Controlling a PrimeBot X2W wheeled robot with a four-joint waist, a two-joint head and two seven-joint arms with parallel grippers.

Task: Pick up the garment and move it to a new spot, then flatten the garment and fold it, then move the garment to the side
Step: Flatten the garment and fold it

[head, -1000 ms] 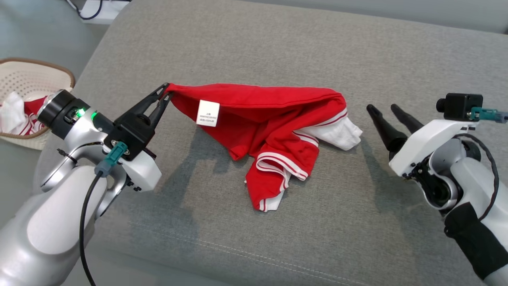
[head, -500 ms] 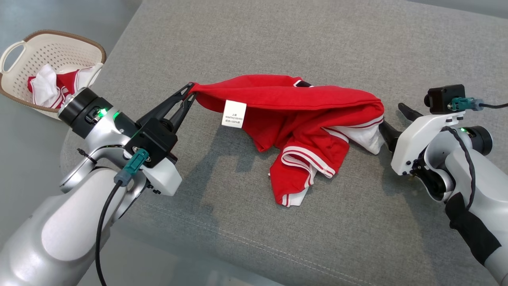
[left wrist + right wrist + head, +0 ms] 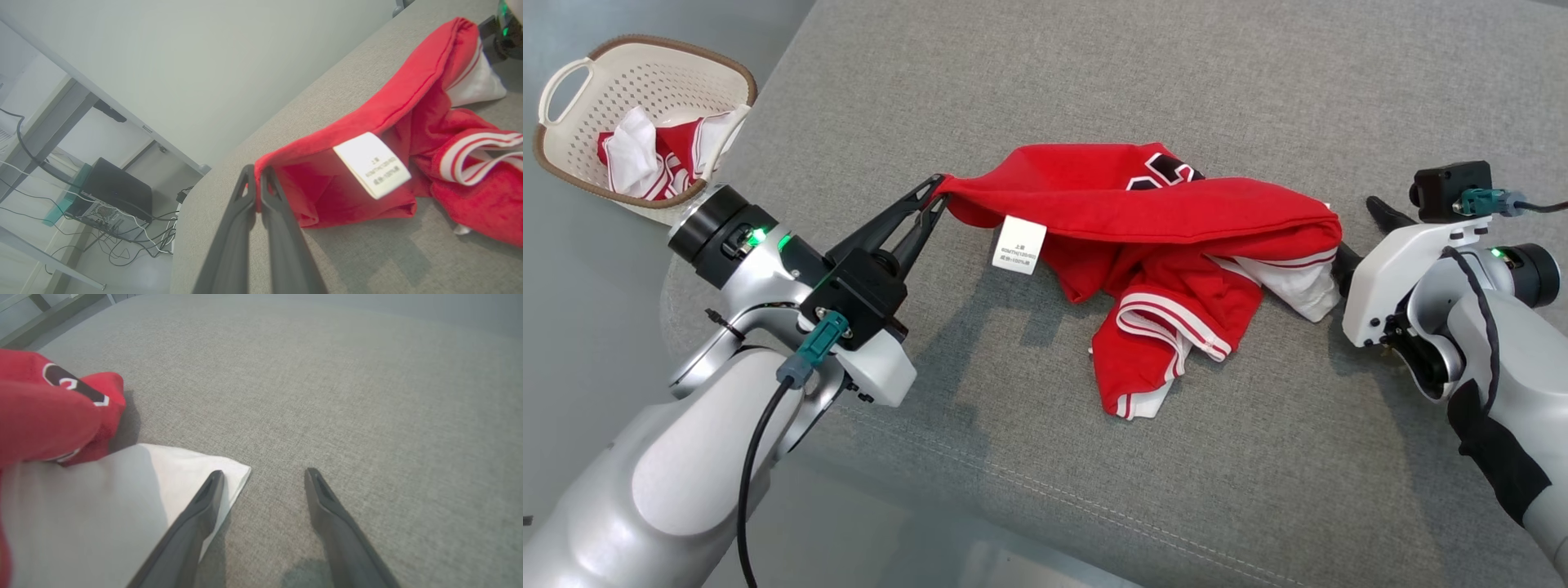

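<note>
The garment (image 3: 1160, 237) is red with white striped trim, a white label (image 3: 1018, 245) and a black print. It sags in a crumpled span over the grey cushion (image 3: 1094, 73). My left gripper (image 3: 938, 189) is shut on its left corner and holds that corner off the cushion; the left wrist view shows the pinch (image 3: 257, 175) and the garment (image 3: 359, 122). My right gripper (image 3: 1354, 235) stands open at the garment's white right end. In the right wrist view my right gripper (image 3: 264, 473) has one finger (image 3: 204, 498) over the corner of the garment's white part (image 3: 102, 498).
A cream basket (image 3: 572, 77) with red and white clothes (image 3: 654, 155) stands off the cushion's far left corner. The cushion's front edge (image 3: 980, 523) runs diagonally under my left arm. In the left wrist view, a desk with cables (image 3: 102, 212) stands beyond the cushion.
The camera has shifted, so the whole picture slid. My right gripper has closed the gap to the garment's white end. The left gripper keeps its hold, and the black print now shows.
</note>
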